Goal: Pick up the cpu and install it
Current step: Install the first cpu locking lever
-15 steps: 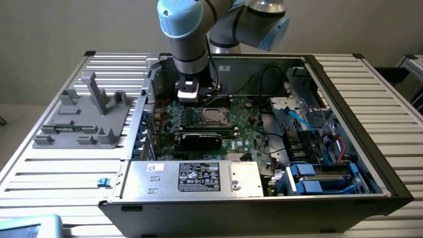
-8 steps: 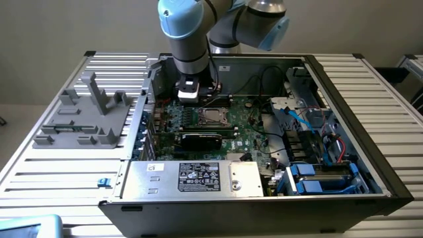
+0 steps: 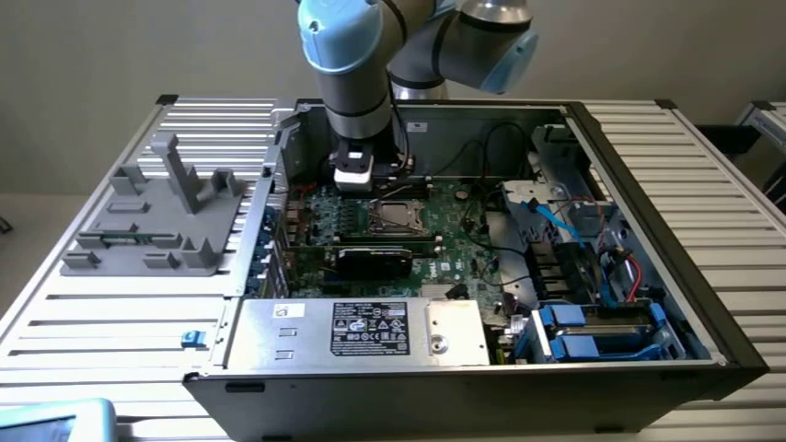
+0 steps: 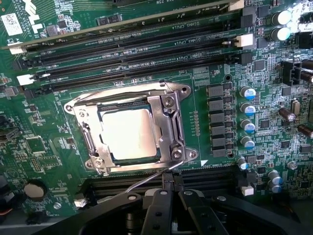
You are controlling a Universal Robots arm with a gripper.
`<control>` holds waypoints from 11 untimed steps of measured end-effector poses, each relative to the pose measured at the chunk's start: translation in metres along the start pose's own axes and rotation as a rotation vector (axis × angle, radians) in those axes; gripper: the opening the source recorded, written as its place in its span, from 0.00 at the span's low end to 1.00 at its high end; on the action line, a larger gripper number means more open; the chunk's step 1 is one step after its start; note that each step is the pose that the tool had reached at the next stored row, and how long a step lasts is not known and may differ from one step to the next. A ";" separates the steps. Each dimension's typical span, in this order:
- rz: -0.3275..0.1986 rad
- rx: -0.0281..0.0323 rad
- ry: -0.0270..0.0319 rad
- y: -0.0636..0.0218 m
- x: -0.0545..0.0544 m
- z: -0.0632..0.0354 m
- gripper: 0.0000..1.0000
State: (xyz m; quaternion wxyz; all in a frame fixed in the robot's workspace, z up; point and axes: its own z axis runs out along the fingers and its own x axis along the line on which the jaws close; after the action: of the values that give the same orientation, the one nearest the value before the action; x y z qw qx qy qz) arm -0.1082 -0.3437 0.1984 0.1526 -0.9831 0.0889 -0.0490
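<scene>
Exterior view: high up, outside the open computer case (image 3: 467, 378), angled down into it, far enough back for the whole case, counter (image 3: 110, 313) and arm (image 3: 350, 74). Wrist view: close above the socket (image 4: 168, 105), facing down past the fingers (image 4: 157, 215). Shared: socket, surrounding motherboard (image 4: 44, 147).

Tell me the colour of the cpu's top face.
The cpu top is shiny silver-grey; it shows best in the wrist view.

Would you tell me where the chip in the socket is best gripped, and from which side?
The chip lies flat with the metal frame over its edges, so only its shiny top is free. Probably from straight above, on two opposite edges, once the frame is lifted.
</scene>
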 end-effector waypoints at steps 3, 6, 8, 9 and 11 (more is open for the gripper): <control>0.000 0.0000 0.0000 0.0003 0.001 0.0013 0.11; 0.000 -0.0003 -0.0002 0.0005 0.001 0.0021 0.11; 0.000 -0.0001 0.0000 0.0005 0.002 0.0026 0.11; 0.000 -0.0002 0.0000 0.0005 0.002 0.0027 0.11; 0.001 -0.0002 0.0000 0.0005 0.002 0.0029 0.11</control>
State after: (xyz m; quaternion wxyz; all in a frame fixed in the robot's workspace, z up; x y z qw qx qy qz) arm -0.1060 -0.3437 0.1957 0.1525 -0.9831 0.0892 -0.0489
